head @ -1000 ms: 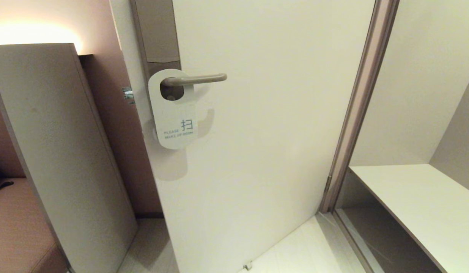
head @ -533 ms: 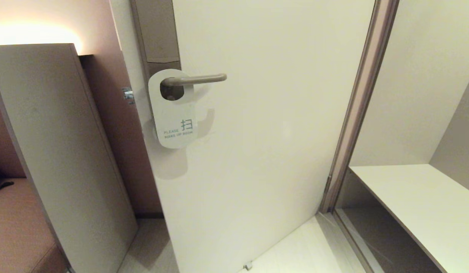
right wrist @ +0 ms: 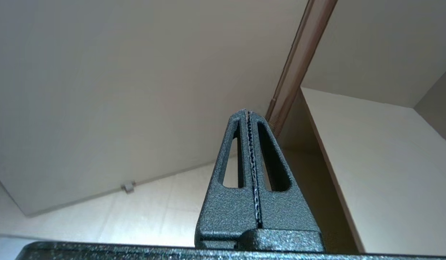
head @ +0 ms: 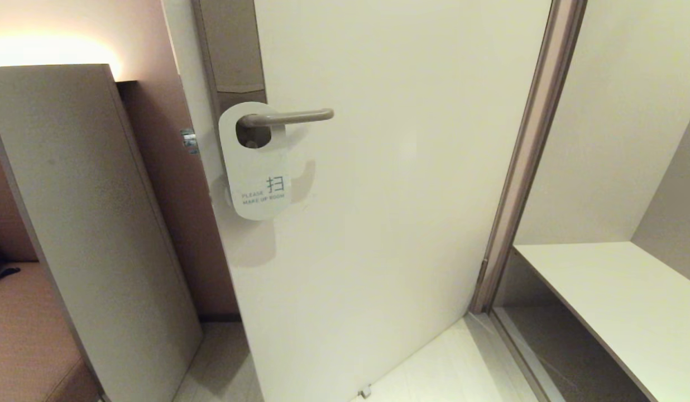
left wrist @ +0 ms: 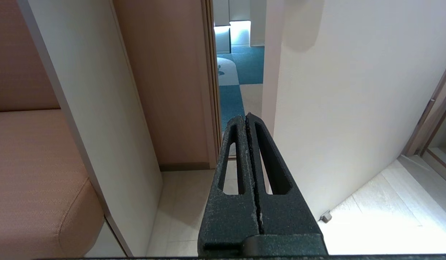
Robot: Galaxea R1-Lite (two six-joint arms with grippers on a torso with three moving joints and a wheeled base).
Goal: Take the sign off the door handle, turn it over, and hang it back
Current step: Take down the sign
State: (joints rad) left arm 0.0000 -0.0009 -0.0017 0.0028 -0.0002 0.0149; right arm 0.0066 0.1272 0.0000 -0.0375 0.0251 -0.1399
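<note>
**One sign on the handle, white face out**

One sign hangs on the door handle, the lever passing through its round hole. Its white face shows, printed "PLEASE MAKE UP ROOM" beside a blue character. The card lies flat against the white door, directly at 6 o'clock from the inner end of the lever, with the lever's free end pointing to 3 o'clock. A tall lock plate rises at 12 o'clock from the sign.

Neither arm appears in the head view. The left gripper has its jaws pressed together with nothing between them, low near the door's edge and a beige panel. The right gripper is likewise closed and empty, aimed at the base of the door frame beside a white shelf.
</note>
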